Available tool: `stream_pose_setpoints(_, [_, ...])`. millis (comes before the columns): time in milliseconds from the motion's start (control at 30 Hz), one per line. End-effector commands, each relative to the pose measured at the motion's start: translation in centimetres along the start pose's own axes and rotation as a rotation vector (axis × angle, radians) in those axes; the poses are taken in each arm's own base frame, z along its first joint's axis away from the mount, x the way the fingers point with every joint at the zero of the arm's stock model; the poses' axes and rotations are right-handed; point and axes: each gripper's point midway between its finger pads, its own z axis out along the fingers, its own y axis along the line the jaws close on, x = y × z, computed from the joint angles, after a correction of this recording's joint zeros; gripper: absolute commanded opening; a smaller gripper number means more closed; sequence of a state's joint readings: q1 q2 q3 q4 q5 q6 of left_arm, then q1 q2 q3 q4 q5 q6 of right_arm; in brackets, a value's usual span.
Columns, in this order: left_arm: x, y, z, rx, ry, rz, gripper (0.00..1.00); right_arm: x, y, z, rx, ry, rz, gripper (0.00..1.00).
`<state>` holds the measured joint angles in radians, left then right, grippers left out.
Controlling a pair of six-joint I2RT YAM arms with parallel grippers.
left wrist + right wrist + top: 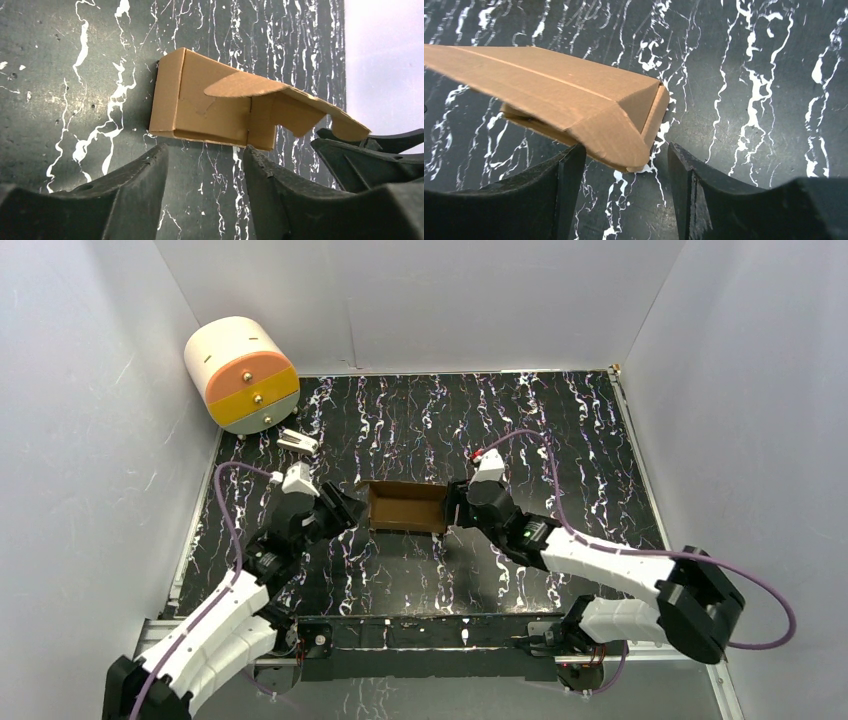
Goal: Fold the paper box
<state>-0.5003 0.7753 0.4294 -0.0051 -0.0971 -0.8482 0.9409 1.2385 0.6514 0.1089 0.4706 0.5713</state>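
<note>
Paper box (405, 506) light, thin card, likely crushes easily; left gripper (205, 151) and right gripper (624, 150) parted, empty, so pinch the end walls.

arms (215, 625): white shells, black joints | cables (232, 510): purple | left hand (205, 148), right hand (625, 146): black fingers (564, 190)

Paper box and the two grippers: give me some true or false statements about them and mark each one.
The paper box lies between the left gripper and the right gripper. True.
The left gripper is shut on a flap. False: its jaws stand apart, not clamping the cardboard.
The box is closed on top. False: the top view looks into its open inside.
The cylindrical drawer unit stands in the far left corner. True.
</note>
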Motion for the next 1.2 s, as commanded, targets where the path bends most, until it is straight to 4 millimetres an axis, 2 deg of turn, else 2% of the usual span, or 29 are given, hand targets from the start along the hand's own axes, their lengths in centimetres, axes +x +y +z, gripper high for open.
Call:
stream_pose_setpoints(0, [-1.1, -0.3, -2.7, 0.002, -0.020, 0.015, 0.58, -3.0, 1.1, -2.5, -0.092, -0.070, -0.063, 0.72])
stream_pose_setpoints(167, [-3.9, -1.4, -5.9, -0.008, -0.083, 0.076, 0.74, -6.2, 1.4, -5.1, -0.092, -0.100, -0.118, 0.78])
stream_pose_setpoints(267, [-6.5, -3.1, -6.5, -0.013, -0.122, 0.130, 0.76, -8.8, 1.9, -6.0, -0.077, -0.126, -0.144, 0.79])
stream_pose_setpoints(367, [-8.7, -4.4, -5.9, -0.055, -0.138, 0.197, 0.76, -10.9, 2.7, -6.0, -0.063, -0.143, -0.159, 0.79])
stream_pose_setpoints(467, [-10.6, -5.1, -4.7, -0.120, -0.144, 0.251, 0.76, -12.3, 2.4, -5.3, -0.009, -0.147, -0.174, 0.78])
stream_pose_setpoints(600, [-11.5, -6.8, -1.9, -0.110, -0.123, 0.308, 0.75, -12.9, 1.8, -3.6, 0.026, -0.111, -0.178, 0.76])
stream_pose_setpoints(733, [-10.0, -7.1, 1.2, -0.108, -0.032, 0.333, 0.73, -11.5, 2.0, -1.6, 0.019, -0.079, -0.174, 0.75])
stream_pose_setpoints(833, [-8.1, -6.4, 3.0, -0.106, 0.035, 0.337, 0.71, -9.6, 2.0, -0.6, 0.006, -0.033, -0.176, 0.74])
stream_pose_setpoints(967, [-5.7, -4.8, 3.7, -0.109, 0.093, 0.322, 0.68, -7.1, 1.7, 0.0, -0.013, 0.026, -0.182, 0.73])
stream_pose_setpoints(1167, [-2.1, -1.7, 3.8, -0.134, 0.164, 0.296, 0.63, -4.8, 1.1, -0.3, -0.040, 0.051, -0.160, 0.70])
